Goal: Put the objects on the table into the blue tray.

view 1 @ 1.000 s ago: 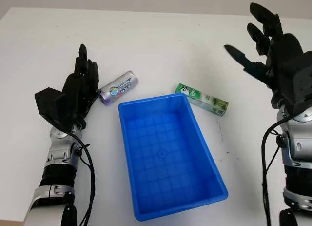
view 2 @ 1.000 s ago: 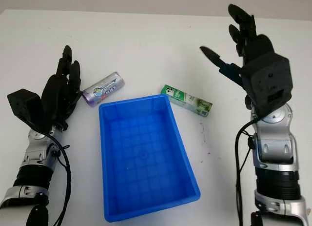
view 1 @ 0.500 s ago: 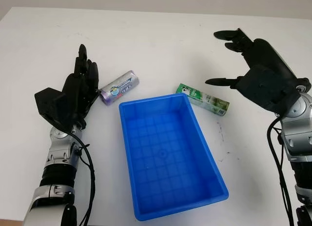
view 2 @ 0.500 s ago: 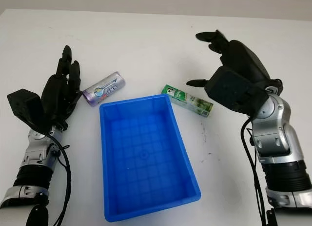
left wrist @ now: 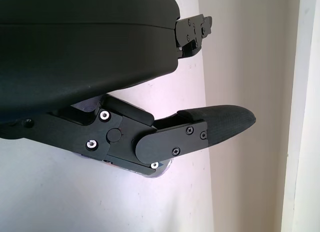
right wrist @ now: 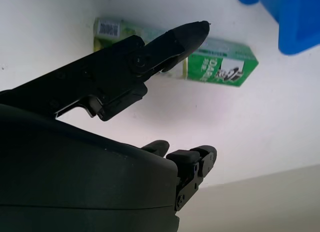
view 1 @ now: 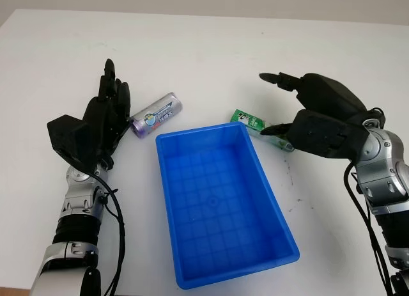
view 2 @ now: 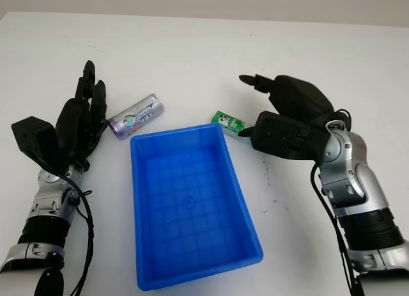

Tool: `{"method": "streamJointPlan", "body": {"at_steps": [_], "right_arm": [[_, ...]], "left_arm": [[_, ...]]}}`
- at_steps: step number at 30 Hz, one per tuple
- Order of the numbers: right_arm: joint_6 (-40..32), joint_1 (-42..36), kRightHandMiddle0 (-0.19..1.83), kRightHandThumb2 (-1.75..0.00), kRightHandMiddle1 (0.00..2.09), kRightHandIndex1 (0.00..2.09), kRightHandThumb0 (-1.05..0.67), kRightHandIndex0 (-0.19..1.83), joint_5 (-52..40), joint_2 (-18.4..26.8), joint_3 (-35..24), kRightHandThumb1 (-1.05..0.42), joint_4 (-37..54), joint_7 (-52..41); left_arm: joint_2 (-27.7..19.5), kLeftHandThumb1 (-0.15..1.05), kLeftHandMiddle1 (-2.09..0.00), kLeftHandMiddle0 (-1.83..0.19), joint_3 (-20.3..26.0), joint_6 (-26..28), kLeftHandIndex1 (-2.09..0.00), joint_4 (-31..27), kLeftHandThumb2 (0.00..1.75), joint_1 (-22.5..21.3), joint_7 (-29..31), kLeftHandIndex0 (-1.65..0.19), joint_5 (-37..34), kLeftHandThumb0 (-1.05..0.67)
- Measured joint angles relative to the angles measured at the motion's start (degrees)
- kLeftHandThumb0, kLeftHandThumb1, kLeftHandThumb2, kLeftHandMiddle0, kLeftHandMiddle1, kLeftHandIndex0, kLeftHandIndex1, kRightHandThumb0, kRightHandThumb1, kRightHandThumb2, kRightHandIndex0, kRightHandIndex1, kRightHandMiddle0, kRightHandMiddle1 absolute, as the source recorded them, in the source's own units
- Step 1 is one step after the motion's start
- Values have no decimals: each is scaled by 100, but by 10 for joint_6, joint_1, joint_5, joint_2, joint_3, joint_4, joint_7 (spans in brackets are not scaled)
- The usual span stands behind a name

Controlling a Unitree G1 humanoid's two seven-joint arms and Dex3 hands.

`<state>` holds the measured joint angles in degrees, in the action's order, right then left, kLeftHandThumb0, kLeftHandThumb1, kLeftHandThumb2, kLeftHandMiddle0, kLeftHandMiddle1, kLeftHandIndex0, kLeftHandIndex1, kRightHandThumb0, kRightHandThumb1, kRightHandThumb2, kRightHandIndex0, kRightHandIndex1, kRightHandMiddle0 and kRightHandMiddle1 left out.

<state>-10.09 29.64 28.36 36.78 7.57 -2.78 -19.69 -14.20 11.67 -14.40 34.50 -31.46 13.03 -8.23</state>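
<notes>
A blue tray (view 1: 201,131) stands empty in the middle of the white table. A silver and purple can (view 1: 156,115) lies on its side just off the tray's far left corner. My left hand (view 1: 108,98) is open and upright right beside the can's left end. A green box (view 1: 248,121) lies off the tray's far right corner, its right end hidden under my right hand (view 1: 273,104). That hand is open, palm down over the box, holding nothing. In the right wrist view the thumb (right wrist: 172,41) crosses in front of the green box (right wrist: 220,66).
The table's far edge runs along the top of the eye views. Bare white table surrounds the tray in front and to the right. A corner of the tray (right wrist: 290,21) appears in the right wrist view, close to the box.
My right hand has dropped from a raised, upright pose and tipped palm down over the green box, covering its right end. The left hand, can and tray stay where they were.
</notes>
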Motion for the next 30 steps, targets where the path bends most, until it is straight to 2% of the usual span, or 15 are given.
{"method": "streamJointPlan", "body": {"at_steps": [4,9,13,14,15,16,17,18,19,20,23,26,30], "right_arm": [[6,-8,28,-6,3,28,-66,23,6,1,10,-86,0,-12],[32,-23,31,-5,6,29,-67,27,51,4,44,-86,-21,-2],[65,-23,44,-5,12,34,-69,35,71,4,54,-86,-44,22],[80,-23,49,-5,26,56,-68,34,84,7,61,-88,-52,33],[99,-23,45,-5,52,85,-67,27,101,13,69,-90,-60,46],[118,-22,40,-5,81,111,-65,24,119,20,77,-91,-70,62],[136,-20,40,-6,118,146,-63,27,140,25,85,-92,-81,83],[153,-16,38,-6,143,172,-62,26,161,30,93,-93,-92,109],[171,-12,38,-5,168,190,-60,32,180,34,99,-93,-105,136],[189,-7,43,-5,193,202,-57,50,197,38,105,-93,-120,169],[226,1,57,-6,208,209,-56,77,240,43,120,-98,-162,258],[244,5,62,-6,209,209,-54,88,264,44,129,-102,-190,311],[251,12,69,-6,209,209,-54,100,276,46,134,-104,-199,334]], "left_arm": [[1,105,0,19,0,0,0,0,65,0,0,19,-2,-81],[3,105,-1,19,1,0,-1,-1,63,0,-2,19,-6,-81],[4,105,-1,19,1,0,-1,-4,62,0,-3,19,-6,-81],[4,105,-2,19,1,1,-1,-5,62,0,-3,19,-6,-81],[4,105,-2,19,2,1,-2,-7,62,0,-4,19,-6,-81],[4,105,-2,19,2,3,-1,-8,62,0,-4,19,-7,-81],[4,105,-2,19,2,4,-1,-10,61,0,-4,19,-8,-81],[4,105,-1,19,2,4,-1,-11,61,0,-4,19,-9,-81],[4,105,-1,19,2,4,0,-12,61,0,-4,19,-9,-81],[4,105,-1,19,2,5,-1,-12,61,0,-4,19,-10,-81],[4,105,-1,19,3,5,-1,-12,59,0,-3,19,-13,-81],[4,105,-1,19,3,6,-1,-13,59,0,-2,19,-15,-80],[5,105,-1,19,3,6,0,-13,59,0,1,19,-18,-79]]}}
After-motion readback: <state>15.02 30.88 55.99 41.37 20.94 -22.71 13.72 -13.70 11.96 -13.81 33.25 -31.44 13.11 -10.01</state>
